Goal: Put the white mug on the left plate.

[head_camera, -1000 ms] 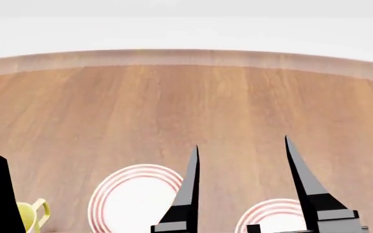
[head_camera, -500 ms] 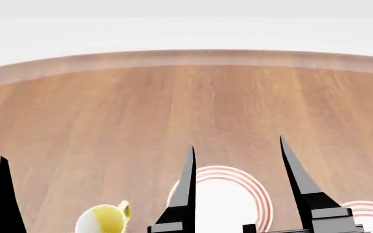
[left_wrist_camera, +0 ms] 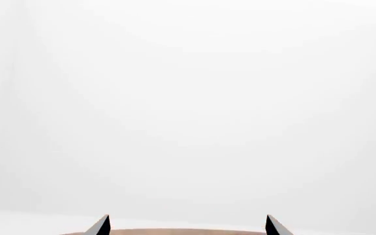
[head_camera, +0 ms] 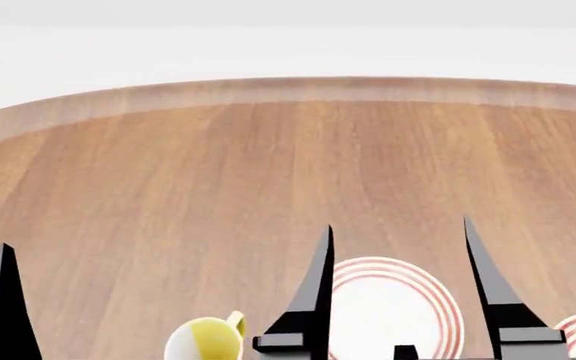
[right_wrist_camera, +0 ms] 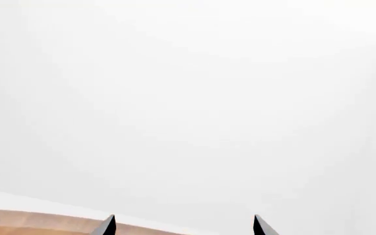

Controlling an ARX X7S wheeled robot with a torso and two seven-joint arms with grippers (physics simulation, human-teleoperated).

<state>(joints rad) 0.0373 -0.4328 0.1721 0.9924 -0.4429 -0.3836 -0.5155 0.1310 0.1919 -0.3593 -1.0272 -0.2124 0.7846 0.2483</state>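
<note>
- Right end effector point(head_camera: 398, 289): fingers spread wide, empty, above the near worktop point(head_camera: 268, 172).
- Left end effector point(left_wrist_camera: 186, 224): fingers apart, empty.
- Left plate point(head_camera: 393, 311) between the right fingers.
- White mug out of view.
- Yellow mug point(head_camera: 206, 339) just beside the plate.

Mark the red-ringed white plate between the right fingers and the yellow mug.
Red-ringed white plate point(head_camera: 393, 311): head view, its bare white centre.
Yellow mug point(head_camera: 204, 341): head view, its rounded yellow side.
</note>
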